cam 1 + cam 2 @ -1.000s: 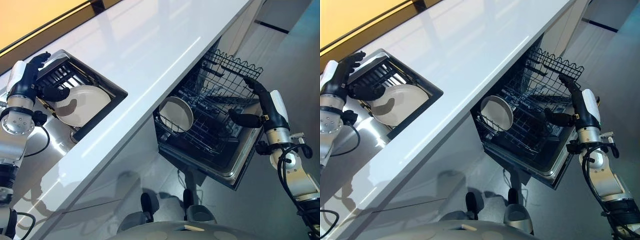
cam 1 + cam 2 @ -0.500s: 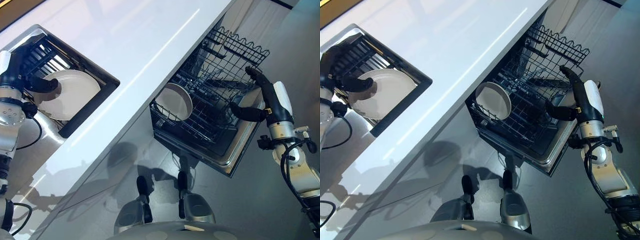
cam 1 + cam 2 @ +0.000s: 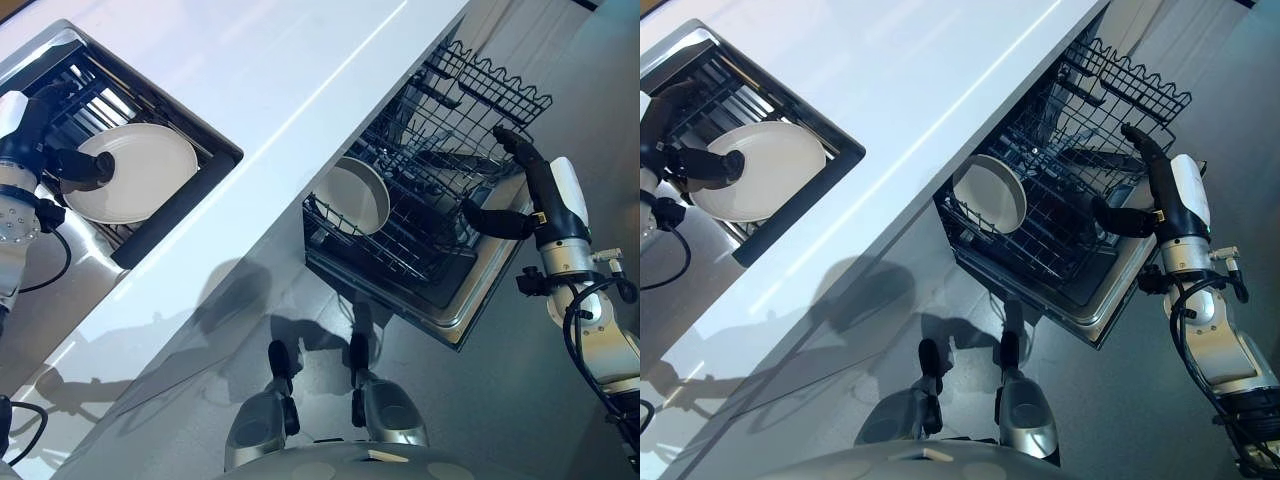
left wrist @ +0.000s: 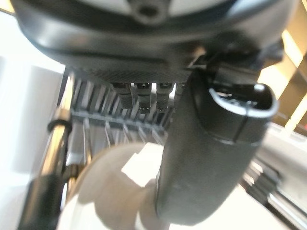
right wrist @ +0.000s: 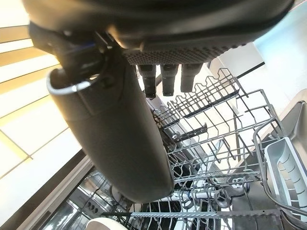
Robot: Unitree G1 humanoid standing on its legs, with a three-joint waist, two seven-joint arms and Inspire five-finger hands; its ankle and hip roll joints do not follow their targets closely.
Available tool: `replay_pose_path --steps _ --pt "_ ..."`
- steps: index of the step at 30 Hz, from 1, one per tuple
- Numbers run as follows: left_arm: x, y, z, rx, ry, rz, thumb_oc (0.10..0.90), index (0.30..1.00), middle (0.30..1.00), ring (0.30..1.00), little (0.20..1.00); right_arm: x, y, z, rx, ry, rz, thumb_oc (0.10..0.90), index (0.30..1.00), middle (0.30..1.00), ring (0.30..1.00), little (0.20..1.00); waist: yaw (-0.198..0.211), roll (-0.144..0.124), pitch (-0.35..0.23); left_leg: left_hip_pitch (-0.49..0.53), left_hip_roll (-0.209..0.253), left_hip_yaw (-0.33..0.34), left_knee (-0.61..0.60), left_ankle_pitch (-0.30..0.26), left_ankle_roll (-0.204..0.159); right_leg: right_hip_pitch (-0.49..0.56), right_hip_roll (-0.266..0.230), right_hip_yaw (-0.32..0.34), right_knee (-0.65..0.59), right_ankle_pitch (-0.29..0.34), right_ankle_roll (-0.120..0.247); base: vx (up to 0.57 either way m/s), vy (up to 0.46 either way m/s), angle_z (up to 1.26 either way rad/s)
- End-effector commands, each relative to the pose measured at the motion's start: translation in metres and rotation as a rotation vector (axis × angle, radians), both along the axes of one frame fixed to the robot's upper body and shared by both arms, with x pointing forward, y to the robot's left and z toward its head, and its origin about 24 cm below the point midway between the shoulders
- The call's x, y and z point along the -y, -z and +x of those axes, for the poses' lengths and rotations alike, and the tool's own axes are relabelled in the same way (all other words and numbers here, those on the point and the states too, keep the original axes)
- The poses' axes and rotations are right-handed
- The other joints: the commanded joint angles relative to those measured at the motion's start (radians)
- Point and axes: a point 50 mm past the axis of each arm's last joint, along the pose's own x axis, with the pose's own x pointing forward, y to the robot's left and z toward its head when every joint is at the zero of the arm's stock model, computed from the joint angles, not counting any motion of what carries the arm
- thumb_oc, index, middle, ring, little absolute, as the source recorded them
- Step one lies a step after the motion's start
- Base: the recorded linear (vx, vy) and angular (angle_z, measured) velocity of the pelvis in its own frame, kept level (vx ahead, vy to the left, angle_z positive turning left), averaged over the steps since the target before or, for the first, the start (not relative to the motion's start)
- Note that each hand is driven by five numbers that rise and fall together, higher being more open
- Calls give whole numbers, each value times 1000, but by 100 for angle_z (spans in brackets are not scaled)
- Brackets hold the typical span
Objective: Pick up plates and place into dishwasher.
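The white counter [image 3: 250, 90] stretches between the two hands. Just beside the right hand [image 3: 520, 195], whose fingers are spread and empty, stands the dishwasher rack [image 3: 430, 190] with one plate [image 3: 352, 195] lying tilted at its far end (well apart from that hand). The left hand [image 3: 45, 150] has its thumb laid over another plate [image 3: 140, 180] in the sink [image 3: 185, 205]; its finger grip cannot be told.

Tabletop [image 3: 300, 60] across the upper middle is glossy white, smooth, really reflective. Plate [image 3: 135, 185] at upper left looks like smooth white ceramic, a bit matt. Dishwasher rack [image 3: 430, 200] on the right is dark coated wire. Floor [image 3: 480, 400] at the bottom is shiny grey.
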Motion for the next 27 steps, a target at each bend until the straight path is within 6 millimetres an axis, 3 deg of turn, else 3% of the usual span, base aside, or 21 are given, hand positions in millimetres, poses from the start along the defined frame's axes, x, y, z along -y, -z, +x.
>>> replay_pose_path --steps 1,13,27 --pt "-10 -46 -4 80 -13 62 800 900 900 900 900 -10 -61 1 277 -57 -34 800 900 900 900 900 6 4 -52 11 -34 16 16 -66 18 -21 -20 -41 62 10 105 35 -15 3" --pt "-1 -42 5 -34 102 -99 800 900 900 900 900 -7 -59 2 252 -32 -46 800 900 900 900 900 -6 23 -69 29 -35 18 12 -63 13 -6 -18 -40 61 6 100 0 0 0" --pt "-9 -30 12 -187 42 -197 800 900 900 900 900 -8 -64 5 264 -31 -52 800 900 900 900 900 -15 43 -109 53 -40 12 6 -67 9 26 -11 -43 41 5 96 5 -22 0"
